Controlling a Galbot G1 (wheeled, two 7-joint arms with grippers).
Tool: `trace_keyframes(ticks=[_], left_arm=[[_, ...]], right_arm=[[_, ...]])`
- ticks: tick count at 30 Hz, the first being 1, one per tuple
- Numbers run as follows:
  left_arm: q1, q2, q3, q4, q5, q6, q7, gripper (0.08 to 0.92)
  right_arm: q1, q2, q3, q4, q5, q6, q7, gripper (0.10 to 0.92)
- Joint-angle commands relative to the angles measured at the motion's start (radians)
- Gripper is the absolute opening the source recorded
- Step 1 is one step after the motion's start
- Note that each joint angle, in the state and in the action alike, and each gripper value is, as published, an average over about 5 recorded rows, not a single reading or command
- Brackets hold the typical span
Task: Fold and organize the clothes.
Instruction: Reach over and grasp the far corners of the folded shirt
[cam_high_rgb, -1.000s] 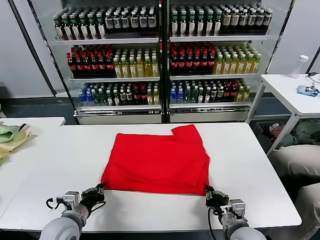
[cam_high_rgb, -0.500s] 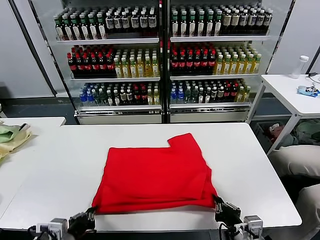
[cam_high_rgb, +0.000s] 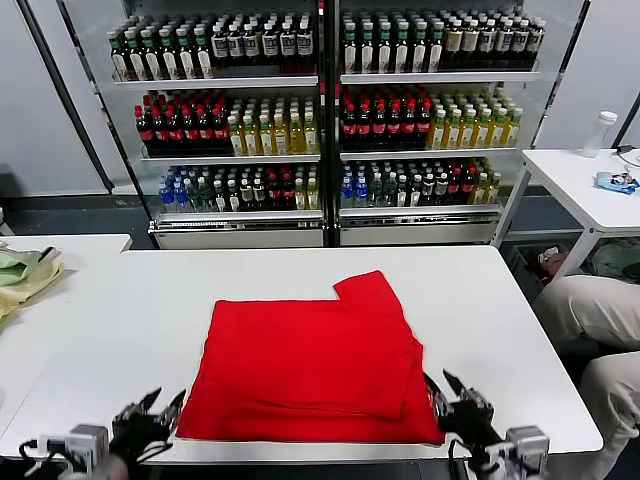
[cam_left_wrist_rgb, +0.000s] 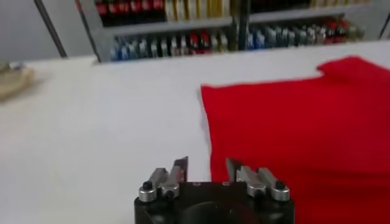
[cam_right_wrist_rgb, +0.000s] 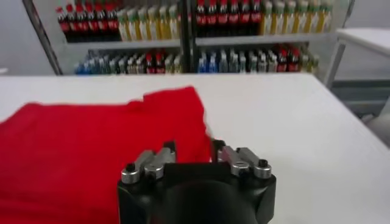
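Observation:
The red T-shirt (cam_high_rgb: 310, 360) lies folded flat on the white table (cam_high_rgb: 130, 310), its near hem close to the front edge, one sleeve sticking out at the far side. No print shows. My left gripper (cam_high_rgb: 150, 410) is open and empty, just off the shirt's near left corner. My right gripper (cam_high_rgb: 452, 392) is open and empty at the near right corner. In the left wrist view the left gripper (cam_left_wrist_rgb: 206, 169) is spread over the shirt's edge (cam_left_wrist_rgb: 292, 122). In the right wrist view the right gripper (cam_right_wrist_rgb: 193, 149) is spread over the red cloth (cam_right_wrist_rgb: 91, 146).
A pale green and yellow cloth (cam_high_rgb: 20, 272) lies on a second table at the left. Drink coolers (cam_high_rgb: 320, 120) stand behind. A side table (cam_high_rgb: 590, 185) with a bottle (cam_high_rgb: 599, 132) is at the right. A person's legs (cam_high_rgb: 590, 320) are near the table's right end.
Both grippers dragged the shirt's near corners toward the front edge, then opened and let go. The shirt now lies flat and free.

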Motion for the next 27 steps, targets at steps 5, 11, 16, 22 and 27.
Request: trace_keyframes(ticks=[5, 11, 16, 22, 27], left_arm=[[-0.901, -0.047, 0.402, 0.687, 0.024, 0.024, 0.257, 0.726], [-0.991, -0.085, 0.471, 0.817, 0.066, 0.024, 0.307, 0.819], [-1.004, -0.09, 0.477, 0.88, 0.091, 0.025, 0.337, 0.823], [-0.97, -0.089, 0.462, 0.884, 0.109, 0.025, 0.403, 0.823], [-0.953, -0.091, 0.453, 0.875, 0.12, 0.025, 0.427, 0.823]], right_arm=[[0.944, 0.222, -0.259, -0.939, -0.101, 0.001, -0.052, 0.773], [1.009, 0.329, -0.256, -1.176, -0.198, 0.044, -0.082, 0.821], [0.987, 0.349, -0.252, -1.224, -0.204, 0.047, -0.08, 0.823], [0.947, 0.353, -0.252, -1.228, -0.202, 0.039, -0.072, 0.823], [0.937, 0.36, -0.253, -1.233, -0.2, 0.041, -0.068, 0.823]])
